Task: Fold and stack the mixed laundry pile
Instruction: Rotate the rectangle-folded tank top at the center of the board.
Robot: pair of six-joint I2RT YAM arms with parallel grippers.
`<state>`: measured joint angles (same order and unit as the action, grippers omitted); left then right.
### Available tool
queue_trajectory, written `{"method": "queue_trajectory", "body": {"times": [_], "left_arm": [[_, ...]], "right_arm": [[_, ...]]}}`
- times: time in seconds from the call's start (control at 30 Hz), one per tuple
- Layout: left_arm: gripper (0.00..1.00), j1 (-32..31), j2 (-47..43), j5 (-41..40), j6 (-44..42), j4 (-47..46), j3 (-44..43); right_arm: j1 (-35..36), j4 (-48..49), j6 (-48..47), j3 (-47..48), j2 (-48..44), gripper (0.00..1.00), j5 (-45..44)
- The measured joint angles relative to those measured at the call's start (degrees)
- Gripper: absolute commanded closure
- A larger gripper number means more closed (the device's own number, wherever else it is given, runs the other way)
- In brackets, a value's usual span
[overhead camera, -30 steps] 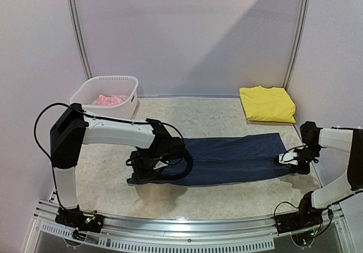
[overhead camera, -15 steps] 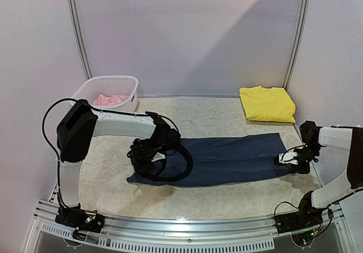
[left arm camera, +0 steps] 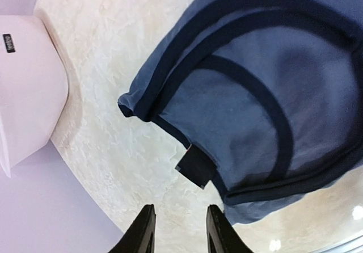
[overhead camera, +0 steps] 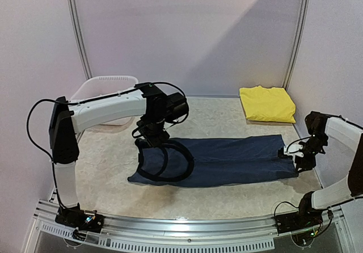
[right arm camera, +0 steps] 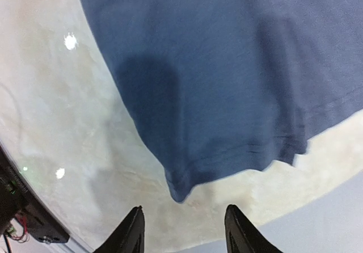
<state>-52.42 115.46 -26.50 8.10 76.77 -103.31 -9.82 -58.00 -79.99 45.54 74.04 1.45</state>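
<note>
The navy tank top lies flat on the table, folded lengthwise into a long strip. My left gripper hangs above its left, strap end. In the left wrist view the gripper is open and empty over bare table, with the top and its dark label just ahead. My right gripper is at the strip's right end. It is also open, and the hem corner lies free just beyond the fingertips. A folded yellow garment rests at the back right.
A white slotted basket stands at the back left, largely behind my left arm; its wall also shows in the left wrist view. The table's right edge runs close to the hem. Pale walls enclose the table on three sides.
Both grippers have opened and let go of the navy top. The left arm has risen and swung back from the top's left end. The right gripper has lifted slightly off the hem.
</note>
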Motion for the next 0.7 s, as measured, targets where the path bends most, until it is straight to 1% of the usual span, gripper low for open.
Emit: {"method": "queue_trajectory", "body": {"times": [0.07,0.17,0.3,0.4,0.5,0.7], "left_arm": [[0.67,-1.27,-1.49,-0.13,2.10,-0.94,0.02],[0.66,-3.10,-2.43,0.39,4.85,-4.87,0.42],[0.67,-6.16,-2.75,3.52,9.14,-15.37,4.33],[0.68,-8.48,-2.36,7.10,13.05,-23.04,7.52],[0.71,-10.40,-1.38,10.93,16.61,-30.27,10.08],[0.76,-12.13,1.40,17.46,22.51,-43.82,14.01]], "right_arm": [[0.00,-3.43,0.44,3.93,-0.70,0.49,2.14],[0.00,-6.75,1.18,8.28,-0.70,0.46,4.87],[0.00,-8.83,3.08,13.42,1.22,0.46,9.07],[0.00,-9.29,5.95,19.21,6.88,0.46,13.05],[0.00,-8.02,9.75,25.22,14.84,0.47,16.59],[0.17,-5.07,15.69,32.65,26.36,0.48,20.17]]}}
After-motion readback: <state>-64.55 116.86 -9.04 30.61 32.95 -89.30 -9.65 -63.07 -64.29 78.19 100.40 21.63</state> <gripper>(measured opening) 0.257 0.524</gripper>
